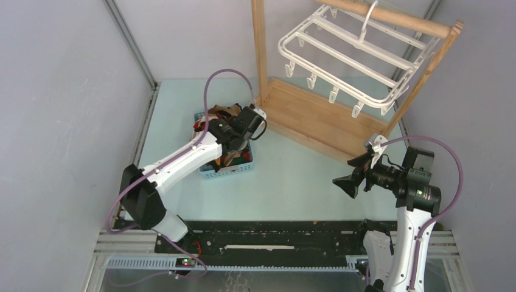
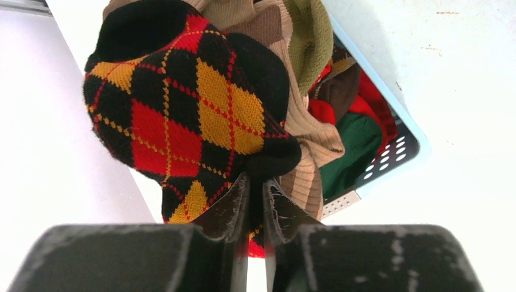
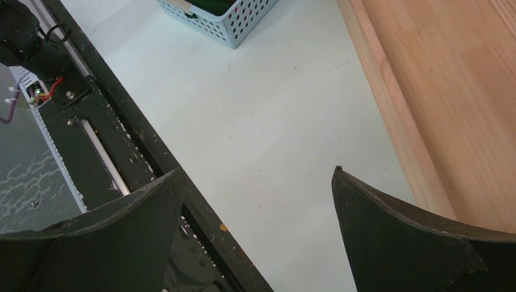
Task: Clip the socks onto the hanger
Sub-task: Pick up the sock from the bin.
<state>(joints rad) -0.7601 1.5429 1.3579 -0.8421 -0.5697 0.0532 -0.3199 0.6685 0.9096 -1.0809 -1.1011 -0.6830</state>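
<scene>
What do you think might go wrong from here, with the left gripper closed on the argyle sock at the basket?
The left gripper pinches only a fold of the argyle sock, so it may slip free on lifting.
A tan ribbed sock presses against it and may be dragged out of the blue basket.
The hanger hangs loose on the wooden rail and may swing when clipped.
</scene>
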